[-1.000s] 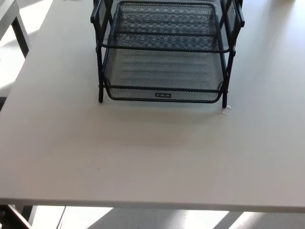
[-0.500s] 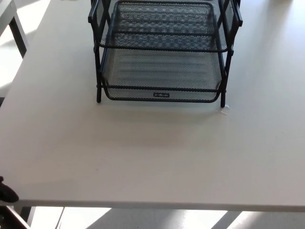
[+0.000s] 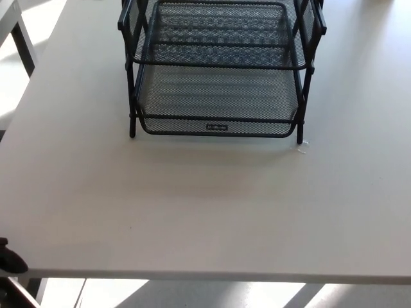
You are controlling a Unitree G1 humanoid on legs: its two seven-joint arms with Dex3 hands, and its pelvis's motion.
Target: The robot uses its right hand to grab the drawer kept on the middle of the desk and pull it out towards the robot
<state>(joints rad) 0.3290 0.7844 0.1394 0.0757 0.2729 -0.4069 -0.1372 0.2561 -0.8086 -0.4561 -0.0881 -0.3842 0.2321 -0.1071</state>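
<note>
A black wire-mesh drawer rack [image 3: 131, 96] stands at the far middle of the white desk [image 3: 205, 205]. Its lower drawer [image 3: 217, 127] sits flush between the front posts and has a small label on its front rim. The upper drawer [image 3: 218, 38] sits above it, partly cut off by the picture's top. A small black part, probably my left hand [image 3: 8, 258], peeks in at the desk's front left corner; how it is held is not visible. My right hand does not show.
The desk's front edge [image 3: 205, 277] runs along the bottom, with sunlit floor beneath it. A second table's dark leg [image 3: 24, 45] stands at the far left. A tiny clear scrap [image 3: 302, 149] lies by the rack's right front foot.
The camera has shifted slightly, so the rack sits a little higher and further left in the picture. A black part has appeared at the bottom left corner.
</note>
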